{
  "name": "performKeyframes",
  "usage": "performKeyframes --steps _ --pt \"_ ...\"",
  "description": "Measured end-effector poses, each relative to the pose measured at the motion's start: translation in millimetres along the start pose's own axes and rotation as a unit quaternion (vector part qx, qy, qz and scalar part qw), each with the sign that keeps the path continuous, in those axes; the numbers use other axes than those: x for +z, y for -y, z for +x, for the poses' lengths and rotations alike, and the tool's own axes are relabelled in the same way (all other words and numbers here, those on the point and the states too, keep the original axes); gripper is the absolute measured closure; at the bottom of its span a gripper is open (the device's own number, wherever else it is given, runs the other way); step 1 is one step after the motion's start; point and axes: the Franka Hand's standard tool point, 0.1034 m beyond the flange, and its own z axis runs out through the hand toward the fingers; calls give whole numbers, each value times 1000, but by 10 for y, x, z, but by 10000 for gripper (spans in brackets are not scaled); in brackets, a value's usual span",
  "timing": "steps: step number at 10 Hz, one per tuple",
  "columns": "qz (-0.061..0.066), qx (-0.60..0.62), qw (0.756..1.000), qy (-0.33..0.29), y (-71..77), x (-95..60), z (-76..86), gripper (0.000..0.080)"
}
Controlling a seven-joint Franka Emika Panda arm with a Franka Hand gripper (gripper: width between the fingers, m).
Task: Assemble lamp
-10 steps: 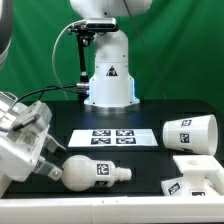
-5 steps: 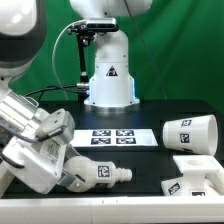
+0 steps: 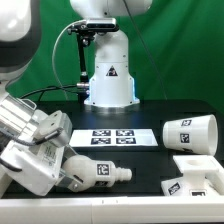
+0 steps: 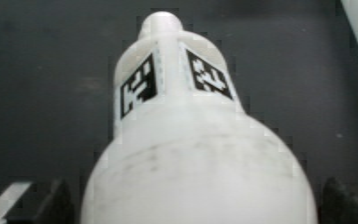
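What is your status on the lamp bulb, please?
Gripper straddles bulb's round end; grip unconfirmed. Bulb on its side, neck toward base. Shade lies clear; nothing in the way.

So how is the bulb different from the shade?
The bulb is round with a narrow neck; the shade is a tapered cup. The bulb lies between the fingers of the gripper; the shade lies free, apart from it. Both are white, carry tags and lie on their sides.
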Motion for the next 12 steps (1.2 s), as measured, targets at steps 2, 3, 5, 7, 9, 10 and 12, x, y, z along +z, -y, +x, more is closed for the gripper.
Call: performKeyframes --steps 2,3,5,7,9,10,12 --pt "-14 6 999 51 -109 -29 45 100" --pt "-13 3 999 52 -104 -43 55 100" --pt "-14 3 999 52 -105 -39 53 100" --pt "-17 1 998 54 -91 0 14 100" --pt "-18 0 998 56 -84 21 -9 100" --pt "-18 0 998 56 -85 19 -7 187" --pt "-18 0 998 56 -85 18 -6 226"
